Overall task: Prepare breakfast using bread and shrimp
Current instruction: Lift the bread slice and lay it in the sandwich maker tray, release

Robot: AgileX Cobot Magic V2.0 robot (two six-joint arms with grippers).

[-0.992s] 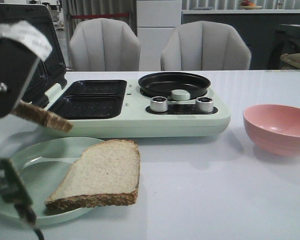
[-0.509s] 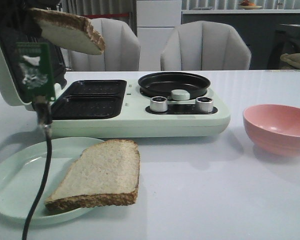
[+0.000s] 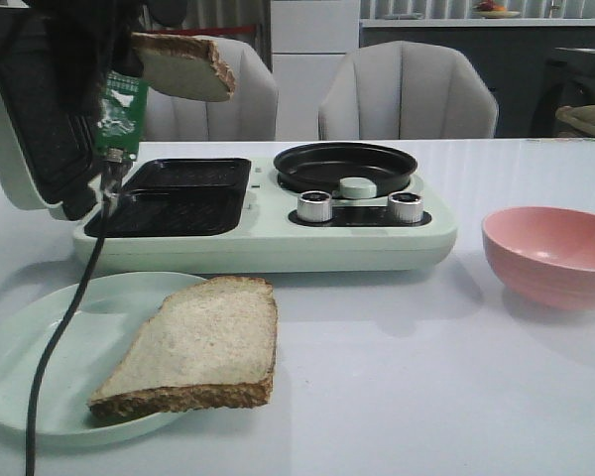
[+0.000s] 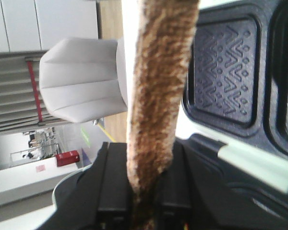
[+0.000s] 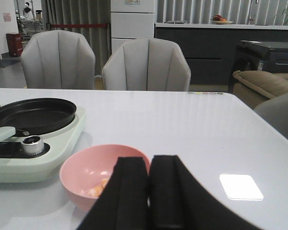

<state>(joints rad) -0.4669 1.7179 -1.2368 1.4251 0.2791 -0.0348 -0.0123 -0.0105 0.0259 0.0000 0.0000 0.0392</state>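
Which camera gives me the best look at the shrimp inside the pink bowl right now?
The right wrist view: it looks down into the round pink bowl, where the small pale orange shrimp pieces lie, partly behind the closed right end effector. The front view shows only the bowl's outside and rim. The left wrist view misses the bowl.

The front view sits low at the table's near edge, facing forward across the breakfast maker (image 3: 278, 213) toward two grey chairs (image 3: 409, 91); the left wrist view hangs close above its dark grill plates (image 4: 225, 76); the right wrist view looks forward, near the pink bowl (image 5: 98, 175), sharing pan (image 5: 33, 115) and chairs with the front.
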